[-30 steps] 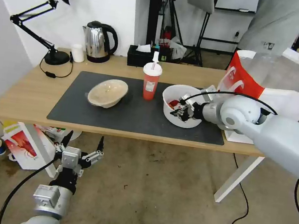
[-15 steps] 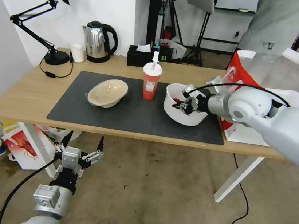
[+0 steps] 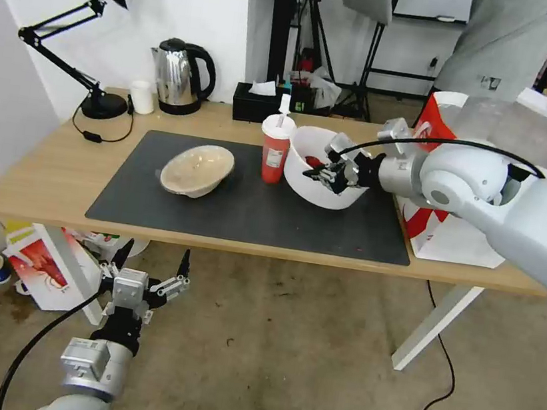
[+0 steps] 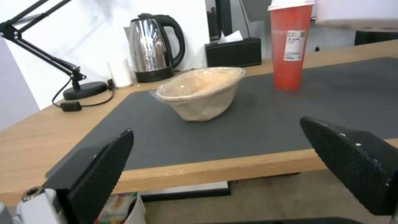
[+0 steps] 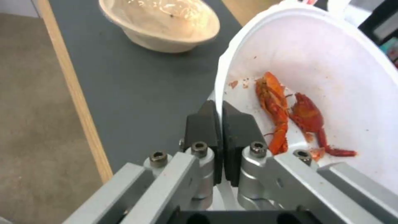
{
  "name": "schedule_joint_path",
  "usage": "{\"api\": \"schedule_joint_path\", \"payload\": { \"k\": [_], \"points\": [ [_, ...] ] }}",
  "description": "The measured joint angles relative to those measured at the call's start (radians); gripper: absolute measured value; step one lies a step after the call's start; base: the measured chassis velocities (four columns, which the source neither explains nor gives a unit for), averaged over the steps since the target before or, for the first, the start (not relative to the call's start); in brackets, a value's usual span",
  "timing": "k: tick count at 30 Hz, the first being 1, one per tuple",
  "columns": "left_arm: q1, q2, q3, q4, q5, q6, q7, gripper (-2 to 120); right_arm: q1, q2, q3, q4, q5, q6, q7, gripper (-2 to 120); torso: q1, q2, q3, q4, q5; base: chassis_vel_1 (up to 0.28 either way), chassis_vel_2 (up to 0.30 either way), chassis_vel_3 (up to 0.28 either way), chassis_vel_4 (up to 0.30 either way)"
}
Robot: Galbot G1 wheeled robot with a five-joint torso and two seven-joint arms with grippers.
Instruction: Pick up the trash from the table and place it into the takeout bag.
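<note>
Right pincer [image 3: 333, 170]: clamped narrow on the near rim of the white bowl [image 3: 315, 167]; in the right wrist view its pads [image 5: 217, 137] pinch the wall, one outside, one inside.
White bowl: held clear of the dark mat [image 3: 220, 205], tilted, beside the red straw cup [image 3: 275, 147] and possibly touching it; red crayfish scraps [image 5: 286, 119] lie against its inner wall.
Change: a second ago the bowl sat on the mat to the right of the cup; it has since risen and swung left and farther back, with the arm raised along with it.
Meaning for the task: first of three leftovers judged to be in transit; the lift is done, the carry to the bag remains.
Takeout bag [image 3: 487, 166]: on the right end of the worktop [image 3: 43, 168], mouth open, foil lining showing, just behind the right arm.
Risk: tilt could spill scraps; cup stands close enough to be knocked.
Beige bowl [image 3: 197, 169]: on the mat, left of the cup, untouched.
Left pincer [image 3: 142, 282]: spread wide, holding nothing, parked low in front of the worktop's near edge.
</note>
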Motion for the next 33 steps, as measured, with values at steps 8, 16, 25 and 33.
{"api": "schedule_joint_path", "payload": {
  "k": [8, 16, 25, 33],
  "points": [
    [0.000, 0.000, 0.000, 0.000, 0.000, 0.000, 0.000, 100, 0.079, 0.004, -0.033, -0.011, -0.035, 0.021, -0.058, 0, 0.000, 0.000, 0.000, 0.0000, 0.0001, 0.000, 0.000, 0.000, 0.000],
    [0.000, 0.000, 0.000, 0.000, 0.000, 0.000, 0.000, 100, 0.178, 0.007, -0.059, -0.023, -0.049, 0.036, -0.111, 0, 0.000, 0.000, 0.000, 0.0001, 0.0000, 0.000, 0.000, 0.000, 0.000],
    [0.000, 0.000, 0.000, 0.000, 0.000, 0.000, 0.000, 100, 0.302, -0.035, -0.098, -0.024, -0.030, 0.047, -0.148, 0, 0.000, 0.000, 0.000, 0.0000, 0.0001, 0.000, 0.000, 0.000, 0.000],
    [0.000, 0.000, 0.000, 0.000, 0.000, 0.000, 0.000, 100, 0.411, -0.078, -0.155, -0.016, -0.001, 0.048, -0.157, 0, 0.000, 0.000, 0.000, 0.0000, 0.0001, 0.000, 0.000, 0.000, 0.000]
  ]
}}
